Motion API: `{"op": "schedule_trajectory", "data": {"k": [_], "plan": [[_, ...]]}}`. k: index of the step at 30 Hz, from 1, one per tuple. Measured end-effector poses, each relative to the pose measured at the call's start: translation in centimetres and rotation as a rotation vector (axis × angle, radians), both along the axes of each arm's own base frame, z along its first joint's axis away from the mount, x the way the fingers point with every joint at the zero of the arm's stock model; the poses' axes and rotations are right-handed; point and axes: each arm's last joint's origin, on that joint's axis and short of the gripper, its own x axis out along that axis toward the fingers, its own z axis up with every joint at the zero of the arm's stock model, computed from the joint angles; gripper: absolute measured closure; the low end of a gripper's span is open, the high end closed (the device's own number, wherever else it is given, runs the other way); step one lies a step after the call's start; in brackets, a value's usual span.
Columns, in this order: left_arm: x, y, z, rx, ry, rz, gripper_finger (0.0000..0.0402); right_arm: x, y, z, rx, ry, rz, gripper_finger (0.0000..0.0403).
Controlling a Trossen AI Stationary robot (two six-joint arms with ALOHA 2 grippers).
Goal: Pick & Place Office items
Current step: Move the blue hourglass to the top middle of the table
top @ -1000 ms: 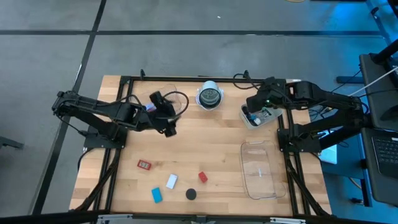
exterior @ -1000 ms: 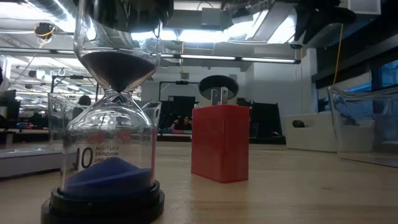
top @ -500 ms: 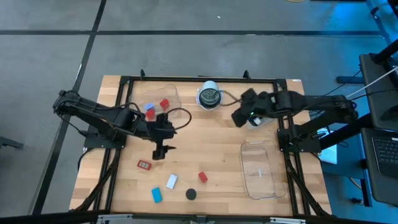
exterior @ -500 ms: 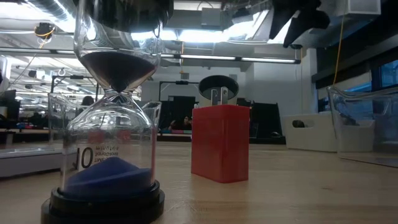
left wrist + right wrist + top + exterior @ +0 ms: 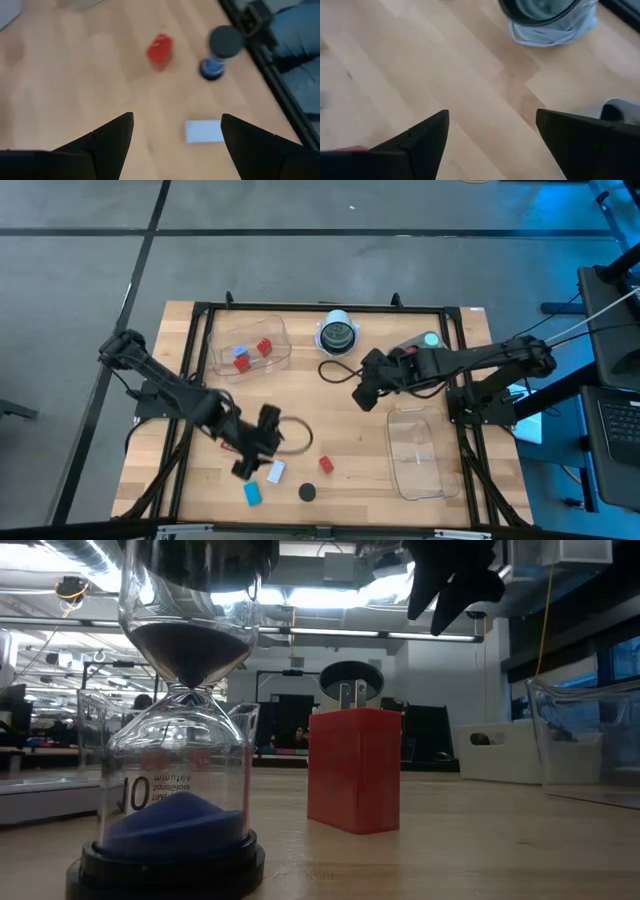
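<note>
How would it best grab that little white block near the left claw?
The white block lies flat on the table, apart from its neighbours. Probably best from straight above, the open left gripper closing on its two long sides, the narrower span between flat, parallel faces.

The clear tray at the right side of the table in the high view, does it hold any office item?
No, the clear tray shows only bare wood through its bottom; nothing lies in it.
</note>
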Motion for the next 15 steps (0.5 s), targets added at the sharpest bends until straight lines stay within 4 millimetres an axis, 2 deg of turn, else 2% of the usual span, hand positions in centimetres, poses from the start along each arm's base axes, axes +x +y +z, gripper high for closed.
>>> {"op": "schedule_trajectory", "data": {"k": [10,15], "plan": [[2.0,-5.1,-3.4,0.034,-0.061,-0.188,0.0104,0.6,1.9,0.3,0.077,-0.120,-0.025,0.0099],[2.5,-6.9,-4.3,0.010,-0.109,-0.297,0.0103,0.9,2.6,0.6,0.104,-0.180,-0.023,0.0099]]}}
